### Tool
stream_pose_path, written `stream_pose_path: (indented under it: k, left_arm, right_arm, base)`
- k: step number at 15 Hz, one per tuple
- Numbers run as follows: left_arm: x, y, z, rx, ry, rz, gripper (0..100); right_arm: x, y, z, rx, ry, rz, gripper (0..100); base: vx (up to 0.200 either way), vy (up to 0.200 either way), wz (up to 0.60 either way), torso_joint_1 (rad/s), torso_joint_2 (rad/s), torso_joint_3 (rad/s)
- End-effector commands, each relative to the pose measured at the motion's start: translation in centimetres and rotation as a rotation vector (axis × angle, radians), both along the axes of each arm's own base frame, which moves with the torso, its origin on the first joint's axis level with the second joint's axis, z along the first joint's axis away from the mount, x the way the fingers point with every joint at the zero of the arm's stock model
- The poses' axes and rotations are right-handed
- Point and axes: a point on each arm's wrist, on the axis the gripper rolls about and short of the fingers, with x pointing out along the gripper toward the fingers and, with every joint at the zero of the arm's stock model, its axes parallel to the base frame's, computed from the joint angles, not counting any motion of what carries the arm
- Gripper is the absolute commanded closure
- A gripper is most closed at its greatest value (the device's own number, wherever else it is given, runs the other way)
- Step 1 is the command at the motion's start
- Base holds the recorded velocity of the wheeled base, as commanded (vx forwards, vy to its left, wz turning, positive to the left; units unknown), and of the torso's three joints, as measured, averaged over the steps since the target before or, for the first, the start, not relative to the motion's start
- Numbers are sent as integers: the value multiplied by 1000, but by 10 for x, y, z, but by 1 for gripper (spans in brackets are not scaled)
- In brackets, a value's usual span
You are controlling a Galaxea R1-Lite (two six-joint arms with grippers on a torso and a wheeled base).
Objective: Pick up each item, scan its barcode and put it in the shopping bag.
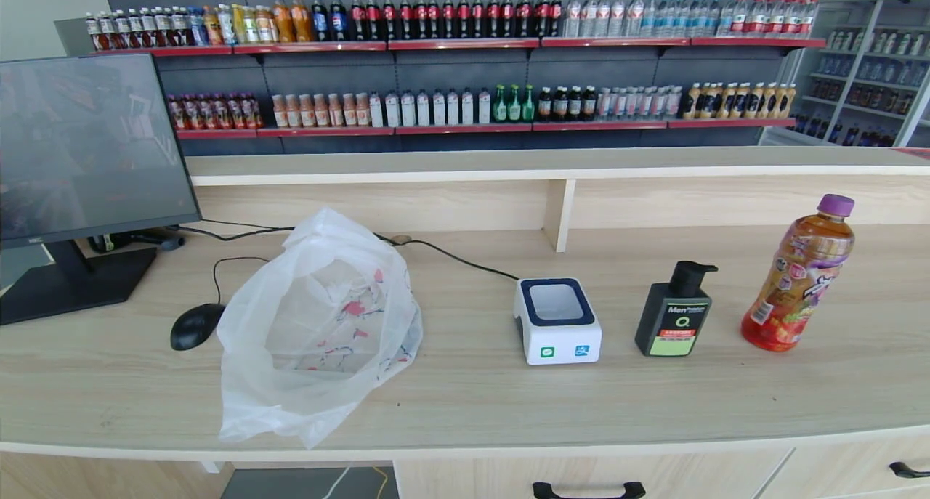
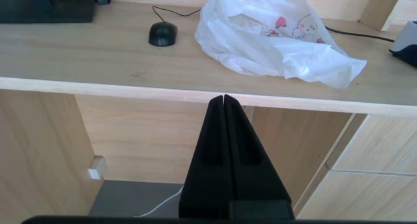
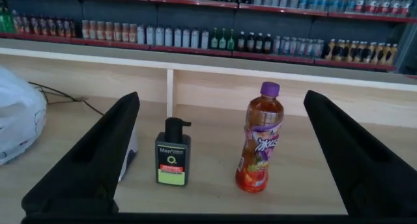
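my left pincer [image 2: 224, 99] is closed, its two black fingers pressed flat together and gripping nothing. it is hanging below the front edge of the wooden counter [image 1: 472, 390], facing the cabinet panels under it.

my right pincer [image 3: 221, 97] is gaping wide and holding nothing. it is facing the pump bottle [image 1: 674, 317] and the juice bottle [image 1: 799, 281], which are standing upright between its fingers, near each other but apart.

in the head view, the white scanner [image 1: 557, 332] is sitting near the middle of the counter, window up, with the dark pump bottle just to its right and the purple-capped juice bottle farther right. the clear shopping bag [image 1: 320, 325] is lying crumpled to the scanner's left, its mouth gaping toward me. a black mouse [image 1: 196, 326] is resting just beside the bag, and a dark monitor [image 1: 87, 143] is standing at the far left. a black cable [image 1: 450, 256] is running behind the bag to the scanner. shelves [image 1: 465, 45] of drinks are lining the back wall.

in the right wrist view, one finger is covering most of the scanner. the left wrist view is taking in the bag and mouse from above counter height.
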Motion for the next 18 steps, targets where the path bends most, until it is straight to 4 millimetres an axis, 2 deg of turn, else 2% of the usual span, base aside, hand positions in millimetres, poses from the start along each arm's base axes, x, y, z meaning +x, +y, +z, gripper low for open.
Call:
stream_pose_path:
  k: [1, 3, 5, 6, 8, 9, 12, 15, 16, 18]
  left_arm:
    - [0, 0, 0, 0, 1, 0, 100]
    - [0, 0, 0, 0, -1, 0, 100]
    - [0, 0, 0, 0, -1, 0, 100]
    - [0, 0, 0, 0, -1, 0, 100]
    - [0, 0, 0, 0, -1, 0, 100]
    - [0, 0, 0, 0, -1, 0, 100]
    - [0, 0, 0, 0, 1, 0, 100]
    - [0, 0, 0, 0, -1, 0, 100]
    - [0, 0, 0, 0, -2, 0, 100]
    - [0, 0, 0, 0, 1, 0, 100]
  right_arm:
    - [98, 9, 16, -20, -26, 44, 0]
    - [149, 20, 25, -18, -207, 74, 0]
    - [182, 28, 26, -18, -343, 75, 0]
    - [186, 30, 21, -17, -322, 78, 0]
    - [185, 35, 13, -15, -291, 92, 0]
    - [180, 44, 0, -26, -237, 130, 0]
    - [162, 56, -25, -75, -144, 184, 0]
    - [168, 58, -34, -75, -105, 188, 0]
    - [163, 60, -49, -84, -38, 156, 0]
    - [147, 70, -65, -41, 49, 144, 0]
  base:
    - [0, 0, 0, 0, 0, 0]
    - [0, 0, 0, 0, 0, 0]
    - [0, 0, 0, 0, 0, 0]
    - [0, 0, 0, 0, 0, 0]
    - [0, 0, 0, 0, 0, 0]
    - [0, 0, 0, 0, 0, 0]
    - [0, 0, 0, 0, 0, 0]
    - [0, 0, 0, 0, 0, 0]
    - [0, 0, 0, 0, 0, 0]
    - [0, 0, 0, 0, 0, 0]
